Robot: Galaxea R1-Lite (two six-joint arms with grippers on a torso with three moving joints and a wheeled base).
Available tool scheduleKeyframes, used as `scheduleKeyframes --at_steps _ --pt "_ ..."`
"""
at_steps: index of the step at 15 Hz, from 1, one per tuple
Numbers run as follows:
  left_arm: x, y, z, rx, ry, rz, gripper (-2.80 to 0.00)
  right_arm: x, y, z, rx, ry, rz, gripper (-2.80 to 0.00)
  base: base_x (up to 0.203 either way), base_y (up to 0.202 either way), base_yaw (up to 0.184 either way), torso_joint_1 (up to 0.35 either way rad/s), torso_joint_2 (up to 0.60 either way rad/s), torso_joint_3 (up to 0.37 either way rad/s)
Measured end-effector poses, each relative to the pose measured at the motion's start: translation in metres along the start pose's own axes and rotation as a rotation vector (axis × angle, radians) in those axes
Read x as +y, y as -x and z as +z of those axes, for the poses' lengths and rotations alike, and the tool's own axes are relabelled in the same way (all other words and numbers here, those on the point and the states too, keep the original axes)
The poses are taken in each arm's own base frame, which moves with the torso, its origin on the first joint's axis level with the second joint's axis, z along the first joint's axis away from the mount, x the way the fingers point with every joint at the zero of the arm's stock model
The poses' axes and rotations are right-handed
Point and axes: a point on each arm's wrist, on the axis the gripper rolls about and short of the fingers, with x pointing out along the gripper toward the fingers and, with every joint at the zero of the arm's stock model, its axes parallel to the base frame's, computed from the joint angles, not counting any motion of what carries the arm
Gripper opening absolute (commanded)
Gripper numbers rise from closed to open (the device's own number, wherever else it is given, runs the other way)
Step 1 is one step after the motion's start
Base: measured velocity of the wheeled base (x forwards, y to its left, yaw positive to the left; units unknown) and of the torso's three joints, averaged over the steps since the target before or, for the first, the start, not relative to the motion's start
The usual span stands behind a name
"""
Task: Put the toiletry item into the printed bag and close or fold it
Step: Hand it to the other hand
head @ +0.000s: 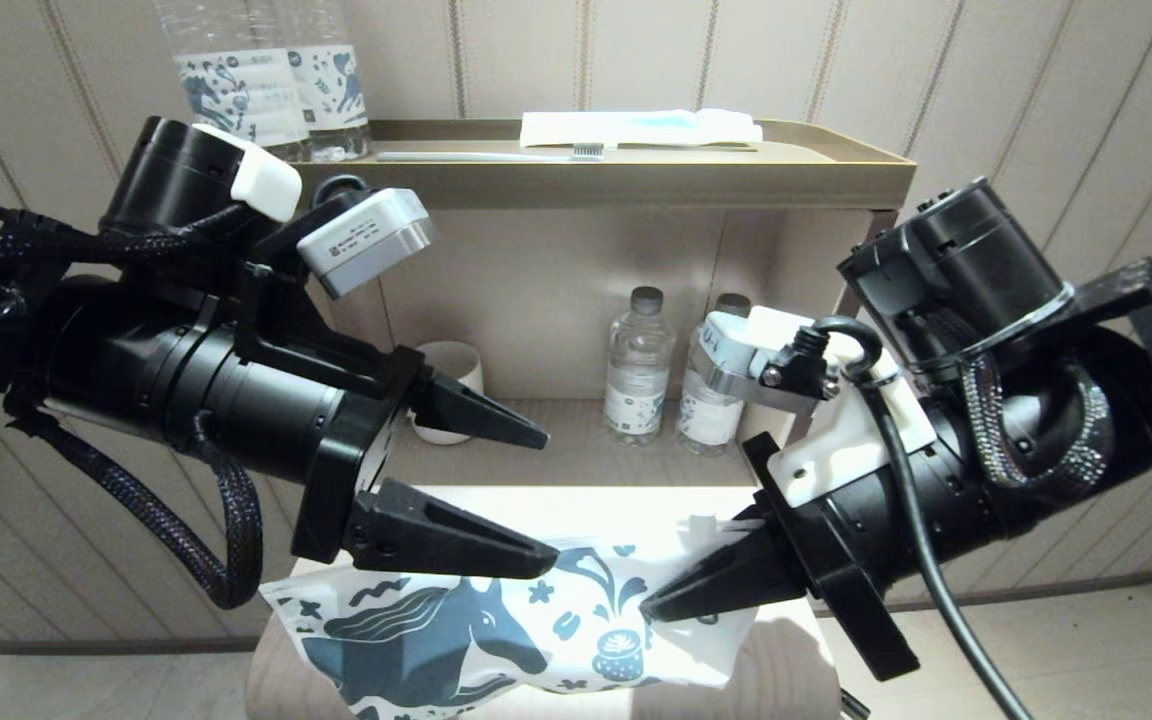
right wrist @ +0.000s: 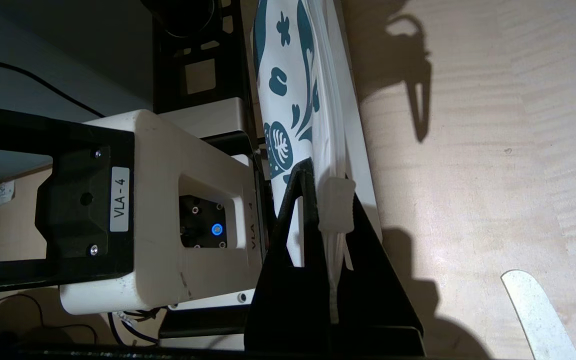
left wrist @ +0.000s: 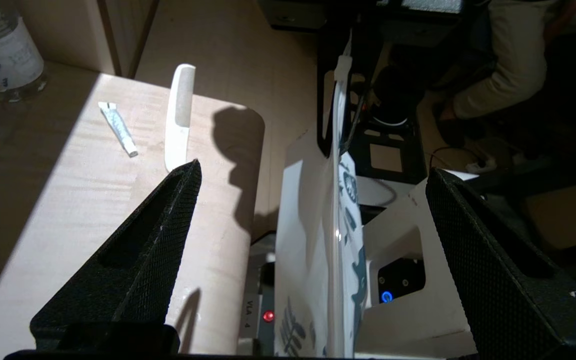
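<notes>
The printed bag point(head: 496, 640), white with a dark blue horse and small motifs, hangs at the near edge of the pale wooden table point(left wrist: 93, 200). My right gripper point(head: 648, 606) point(right wrist: 328, 187) is shut on the bag point(right wrist: 278, 90) at its zip edge, by the white slider. My left gripper point(head: 551, 500) point(left wrist: 314, 170) is open, with the bag's point(left wrist: 308, 240) upright edge standing between its fingers, untouched. The toiletry item point(left wrist: 180, 115) point(right wrist: 538, 315), a flat white piece with a rounded end, lies on the table beyond the bag. In the head view it is hidden.
A small white packet with a blue stripe point(left wrist: 118, 129) lies beside the toiletry item. Water bottles point(head: 636, 365) and a white cup point(head: 451, 365) stand on the shelf behind. The top tray point(head: 836, 170) holds a toothbrush point(head: 496, 155), a packet point(head: 636, 128) and bottles point(head: 256, 80).
</notes>
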Motion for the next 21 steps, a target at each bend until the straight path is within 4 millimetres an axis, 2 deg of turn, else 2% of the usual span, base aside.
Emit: scheduleKeyframes --at_steps 9,16,21 --pt "0.009 -0.013 0.015 -0.022 0.102 -0.020 0.00 -0.005 -0.009 0.008 -0.042 0.004 0.002 -2.80 0.000 0.000 0.000 0.000 0.00 0.000" --pt "0.024 -0.026 0.008 -0.081 0.049 -0.003 0.00 -0.011 -0.017 0.011 -0.055 -0.067 0.079 -2.80 0.000 0.000 0.000 0.000 0.00 0.000" --pt "0.023 -0.026 0.004 -0.081 0.065 -0.005 0.00 -0.012 -0.017 0.013 -0.070 -0.060 0.087 -2.80 0.000 0.000 0.000 0.000 0.00 0.000"
